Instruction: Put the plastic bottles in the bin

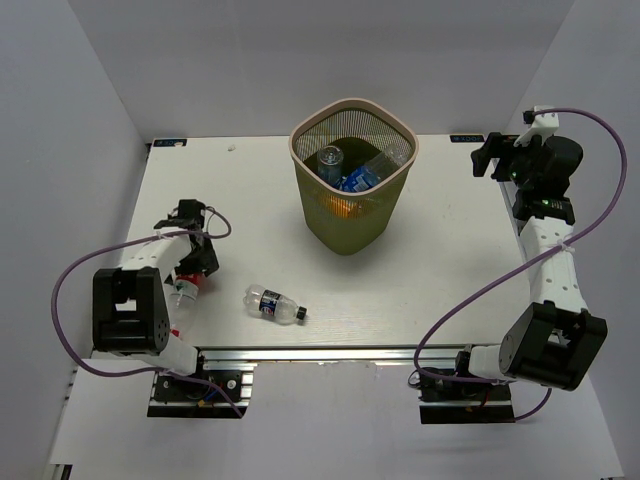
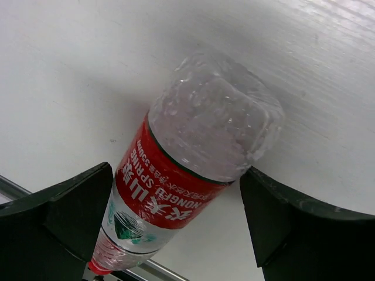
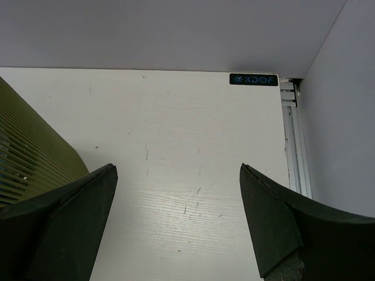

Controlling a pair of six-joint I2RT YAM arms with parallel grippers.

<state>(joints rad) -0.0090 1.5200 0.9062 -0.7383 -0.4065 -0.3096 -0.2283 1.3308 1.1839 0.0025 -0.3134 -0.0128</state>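
Note:
A clear bottle with a red label (image 2: 170, 187) and a red cap lies on the table near the left arm's base; it also shows in the top view (image 1: 186, 290). My left gripper (image 2: 176, 175) is open and straddles it, one finger on each side, close to the label; it is low over the table in the top view (image 1: 192, 272). A clear blue-labelled bottle (image 1: 274, 305) lies on the table near the front. The olive mesh bin (image 1: 305, 215) stands at the middle back and holds several bottles, blue-labelled (image 1: 357, 181) and orange (image 1: 344, 207). My right gripper (image 1: 492, 156) is open and empty at the far right.
The right wrist view shows bare table between the open fingers (image 3: 275, 222), the bin's mesh wall (image 3: 29, 152) at the left, and the table's back right corner with a rail (image 3: 293, 146). White walls enclose the table on three sides.

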